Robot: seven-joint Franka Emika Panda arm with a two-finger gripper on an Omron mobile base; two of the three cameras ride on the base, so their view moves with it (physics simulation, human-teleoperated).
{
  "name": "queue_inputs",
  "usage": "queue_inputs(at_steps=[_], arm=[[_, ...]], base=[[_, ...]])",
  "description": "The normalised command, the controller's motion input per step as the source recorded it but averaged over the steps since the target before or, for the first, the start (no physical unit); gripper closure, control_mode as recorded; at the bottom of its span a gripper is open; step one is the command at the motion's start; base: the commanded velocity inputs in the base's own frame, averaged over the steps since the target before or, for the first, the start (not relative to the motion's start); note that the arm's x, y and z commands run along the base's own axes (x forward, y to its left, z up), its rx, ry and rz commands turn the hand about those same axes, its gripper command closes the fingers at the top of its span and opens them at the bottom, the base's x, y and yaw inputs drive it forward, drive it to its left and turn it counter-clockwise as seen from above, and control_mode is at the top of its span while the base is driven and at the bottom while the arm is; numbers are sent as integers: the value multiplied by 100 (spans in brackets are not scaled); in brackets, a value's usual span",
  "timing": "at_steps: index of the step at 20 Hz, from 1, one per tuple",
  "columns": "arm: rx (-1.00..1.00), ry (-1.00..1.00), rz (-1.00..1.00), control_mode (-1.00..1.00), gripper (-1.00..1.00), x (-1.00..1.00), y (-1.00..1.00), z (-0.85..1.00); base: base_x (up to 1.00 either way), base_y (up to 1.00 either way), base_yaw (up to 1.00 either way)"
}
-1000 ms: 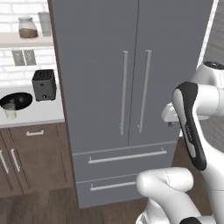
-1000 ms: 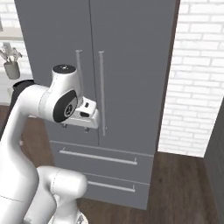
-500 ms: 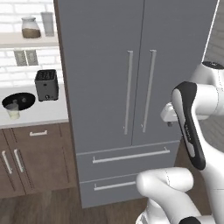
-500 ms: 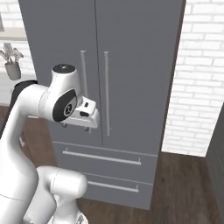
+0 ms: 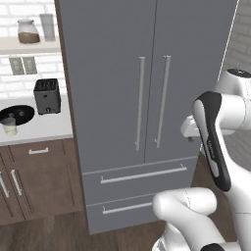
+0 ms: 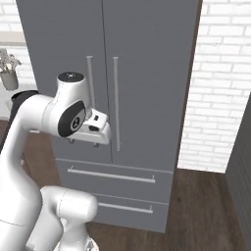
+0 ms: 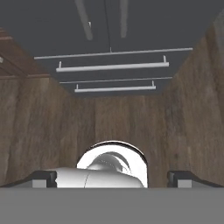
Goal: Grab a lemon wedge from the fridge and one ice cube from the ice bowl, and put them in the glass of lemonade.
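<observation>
Progress so far is nil, as far as you can judge: every step of the task is ahead of you. Take the tall matte grey double-door fridge [image 5: 147, 88] as your landmark. Left of it, on the pale counter [image 5: 39, 128], sits the round glossy black ice bowl [image 5: 17, 113], and touching its front edge the small clear glass of pale lemonade [image 5: 9, 126]; the dark boxy toaster [image 5: 47, 95] stands between the bowl and the fridge. The fridge itself is shut, both doors flush, both drawers closed, so the lemon wedge inside is hidden from you. In front of the fridge's lower doors hangs the two-finger gripper [image 7: 112, 178], pointing down at the wooden floor, jaws spread wide and holding nothing. You have yet to open a door, fetch the wedge, pick an ice cube, and drop both in the glass.
</observation>
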Motion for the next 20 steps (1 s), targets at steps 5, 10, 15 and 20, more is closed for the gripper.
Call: queue_inputs(at_steps=[5, 10, 15, 20], arm=[[0, -2, 0, -100, -100, -20, 0, 0], [2, -13, 0, -100, -100, -28, 0, 18], [-4, -22, 0, -100, -100, -15, 0, 54], [-19, 0, 0, -100, -100, 13, 3, 83]], base=[[0, 0, 0], [0, 0, 0], [0, 0, 0], [0, 0, 0]])
